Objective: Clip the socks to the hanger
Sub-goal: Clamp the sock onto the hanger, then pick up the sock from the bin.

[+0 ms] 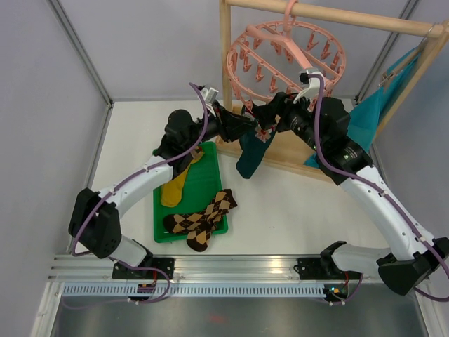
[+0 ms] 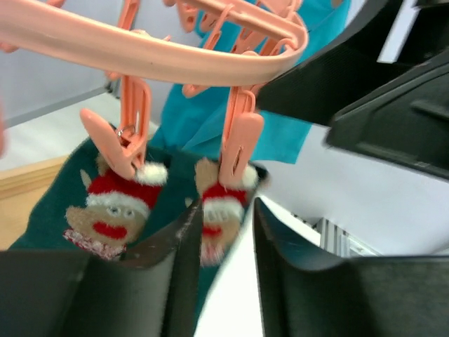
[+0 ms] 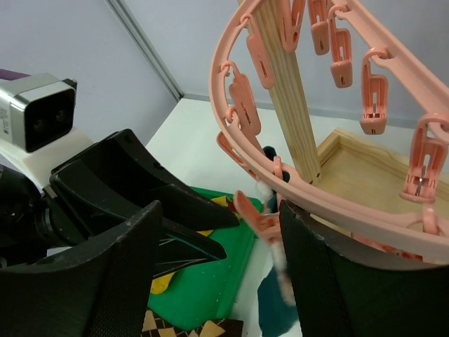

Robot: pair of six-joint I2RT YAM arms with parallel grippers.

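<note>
The pink hanger (image 1: 284,60) hangs from the wooden rack. In the left wrist view two dark teal socks with Christmas figures (image 2: 105,203) (image 2: 221,203) each hang from a pink clip (image 2: 238,140) on its ring. My left gripper (image 2: 224,232) is open at the right-hand sock, which shows between its fingers. My right gripper (image 3: 221,207) is open and wide around that clip (image 3: 256,217), touching nothing I can see. In the top view both grippers meet at the hanging teal socks (image 1: 251,154). A mustard sock (image 1: 175,186) and an argyle pair (image 1: 203,217) lie on the green tray (image 1: 210,175).
The wooden rack post (image 1: 226,70) stands just left of the hanger, with its base frame (image 1: 295,158) behind the socks. A large turquoise cloth (image 1: 372,112) hangs at the right. Grey walls enclose the white table on the left and at the back.
</note>
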